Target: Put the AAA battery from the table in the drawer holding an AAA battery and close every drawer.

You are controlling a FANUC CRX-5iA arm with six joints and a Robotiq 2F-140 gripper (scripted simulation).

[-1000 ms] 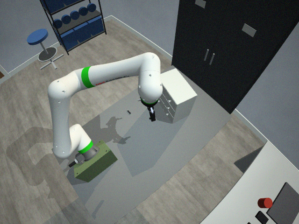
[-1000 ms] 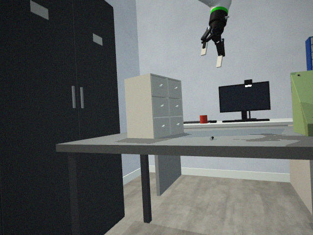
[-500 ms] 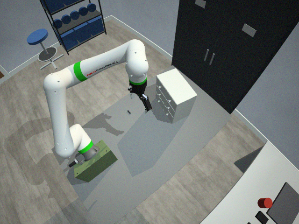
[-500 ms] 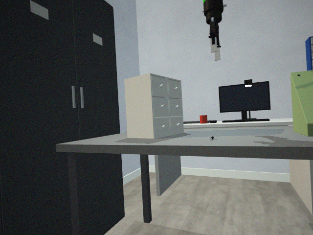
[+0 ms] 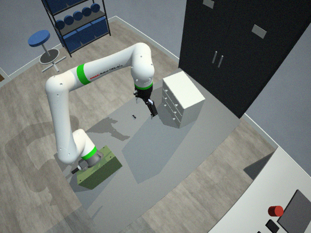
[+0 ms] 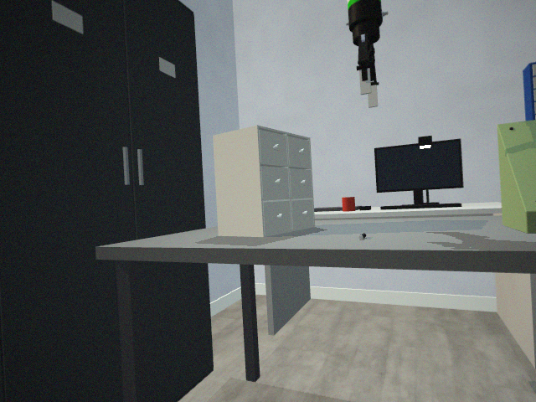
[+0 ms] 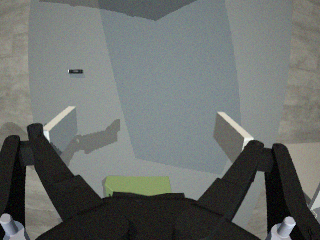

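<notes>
White chest (image 5: 184, 89) (image 6: 239, 183): drawer insides hidden | claw (image 5: 152, 117) (image 6: 368, 88) (image 7: 146, 122): open, empty | battery (image 5: 134, 116) (image 6: 363, 236) (image 7: 75, 71): markings unreadable

1. The gripper (image 5: 153, 116) (image 6: 368, 95) (image 7: 146, 122) was black, with angular, jointed finger linkages.
2. At its tips sat flat, rectangular pads (image 6: 373, 97) (image 7: 231, 134), pale along the edges.
3. Behind the fingers, two silvery pins (image 7: 8, 225) stood out, one on either side.
4. Just above the gripper's black body, a bright green ring (image 5: 143, 86) (image 6: 363, 2) circled the wrist.
5. Farther from the gripper, the arm (image 5: 61, 117) was smooth, glossy white, with rounded joints and small recessed screws.
6. The upper link bore red and dark lettering beside a wide green band (image 5: 82, 74).
7. Farthest from the gripper came another green band (image 5: 89, 153) and a grey base (image 5: 95, 160).
</notes>
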